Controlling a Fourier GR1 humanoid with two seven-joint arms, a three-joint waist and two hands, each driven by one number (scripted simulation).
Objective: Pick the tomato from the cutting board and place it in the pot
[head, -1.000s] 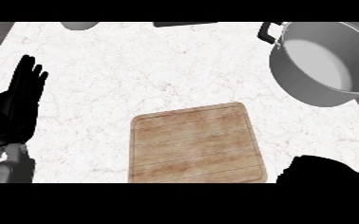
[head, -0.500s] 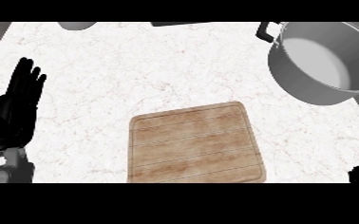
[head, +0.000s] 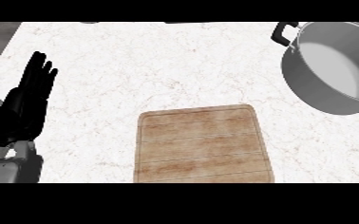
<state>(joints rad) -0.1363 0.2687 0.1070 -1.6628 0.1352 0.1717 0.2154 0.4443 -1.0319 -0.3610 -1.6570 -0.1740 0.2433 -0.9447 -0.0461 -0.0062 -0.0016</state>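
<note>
A wooden cutting board point(head: 200, 144) lies at the lower middle of the marble counter with nothing on it. No tomato shows anywhere in the head view. A grey metal pot point(head: 324, 66) with a black handle stands at the right edge, partly cut off; its visible inside looks bare. My left hand point(head: 29, 99) rests open at the left edge, fingers pointing up, well apart from the board. My right hand is out of the picture.
The white marble counter point(head: 161, 66) stretches between the board and the pot. Dark objects just touch the counter's far edge at the top.
My right hand, dark at the lower right corner a second ago, has dropped out of view. The view has shifted slightly, so the pot sits farther right. The left hand stays put.
</note>
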